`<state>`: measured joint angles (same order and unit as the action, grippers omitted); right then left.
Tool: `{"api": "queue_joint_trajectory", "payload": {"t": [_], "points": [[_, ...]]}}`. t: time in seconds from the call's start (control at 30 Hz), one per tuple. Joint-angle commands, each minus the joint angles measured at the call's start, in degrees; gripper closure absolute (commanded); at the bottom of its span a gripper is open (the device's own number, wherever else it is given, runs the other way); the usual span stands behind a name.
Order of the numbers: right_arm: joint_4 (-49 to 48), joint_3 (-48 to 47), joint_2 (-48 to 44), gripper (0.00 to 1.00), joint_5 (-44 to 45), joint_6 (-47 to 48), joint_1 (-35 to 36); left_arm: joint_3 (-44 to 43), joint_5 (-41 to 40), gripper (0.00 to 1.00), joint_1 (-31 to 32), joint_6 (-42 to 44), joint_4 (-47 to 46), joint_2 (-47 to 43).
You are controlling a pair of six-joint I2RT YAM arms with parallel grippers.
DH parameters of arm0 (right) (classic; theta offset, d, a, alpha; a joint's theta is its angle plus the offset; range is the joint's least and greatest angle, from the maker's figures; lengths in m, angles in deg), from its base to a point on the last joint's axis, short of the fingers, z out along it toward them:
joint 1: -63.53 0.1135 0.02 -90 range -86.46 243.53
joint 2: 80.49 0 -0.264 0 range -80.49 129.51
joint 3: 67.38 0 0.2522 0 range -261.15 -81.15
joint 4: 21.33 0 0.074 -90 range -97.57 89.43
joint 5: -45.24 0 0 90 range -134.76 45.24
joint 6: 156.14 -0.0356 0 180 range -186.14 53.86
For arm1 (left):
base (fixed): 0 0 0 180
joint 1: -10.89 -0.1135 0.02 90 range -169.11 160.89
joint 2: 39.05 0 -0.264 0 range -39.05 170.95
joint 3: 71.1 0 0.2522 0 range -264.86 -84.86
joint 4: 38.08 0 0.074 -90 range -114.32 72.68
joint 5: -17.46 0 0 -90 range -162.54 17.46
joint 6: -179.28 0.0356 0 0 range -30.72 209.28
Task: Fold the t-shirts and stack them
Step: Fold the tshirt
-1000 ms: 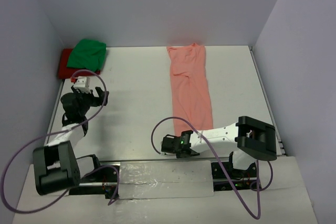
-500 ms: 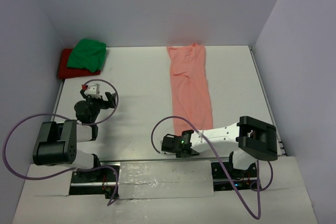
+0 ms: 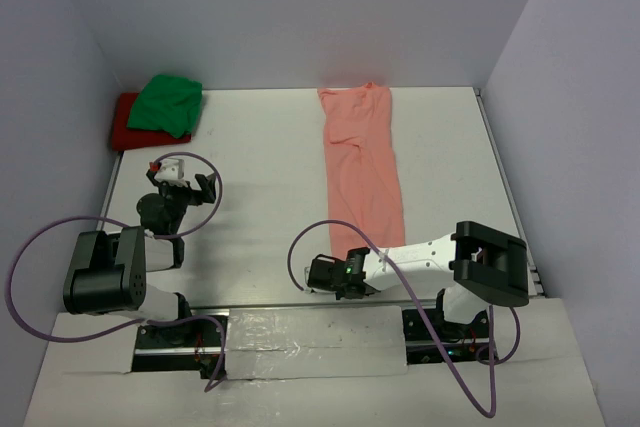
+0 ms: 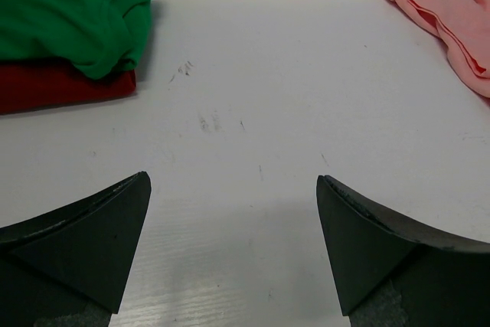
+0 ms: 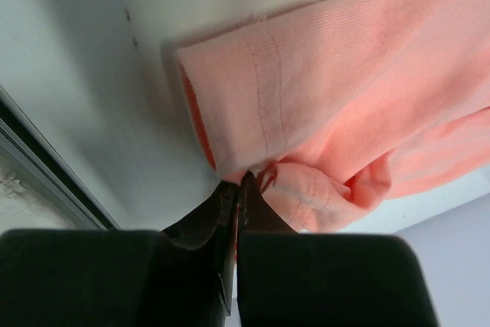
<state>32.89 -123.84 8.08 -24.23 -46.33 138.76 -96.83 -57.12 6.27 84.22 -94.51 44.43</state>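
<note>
The salmon-pink t-shirt (image 3: 362, 162) lies as a long narrow strip from the back of the table toward the right arm. My right gripper (image 3: 352, 261) is at its near end, and the right wrist view shows the jaws (image 5: 241, 180) shut on a pinch of the hem of the salmon-pink shirt (image 5: 344, 74). The green t-shirt (image 3: 168, 103) lies bunched on the folded red t-shirt (image 3: 124, 123) in the back left corner. My left gripper (image 3: 186, 183) hovers open just in front of that pile. Its wrist view shows bare table between the jaws (image 4: 231, 181), the green shirt (image 4: 69, 5) and red shirt (image 4: 53, 86) ahead to the left.
Purple-grey walls close in the white table (image 3: 260, 167) at the back and both sides. Purple cables loop from each arm over the table, one near the right gripper (image 3: 300, 247). A tip of the salmon-pink shirt (image 4: 452, 13) shows at the far right of the left wrist view.
My right gripper has shut on the hem of the salmon-pink shirt. The left gripper has barely moved and stays open just in front of the pile.
</note>
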Motion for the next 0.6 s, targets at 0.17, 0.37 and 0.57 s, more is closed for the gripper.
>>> {"api": "queue_joint_trajectory", "payload": {"t": [0.17,0.37,0.57], "points": [[-3.20,-0.10,-0.24,1.00,-1.55,-0.74,-0.25,0.10,1.37,0.01,-0.21,0.31,-4.16,0.28],[0.74,-3.35,-2.44,1.00,-2.60,-1.71,-0.34,0.10,1.37,0.01,-0.21,0.40,-4.16,0.19],[1.63,-6.60,-5.87,1.00,2.66,-0.39,-1.21,0.10,1.37,0.01,-0.21,0.40,-4.25,0.28]]}}
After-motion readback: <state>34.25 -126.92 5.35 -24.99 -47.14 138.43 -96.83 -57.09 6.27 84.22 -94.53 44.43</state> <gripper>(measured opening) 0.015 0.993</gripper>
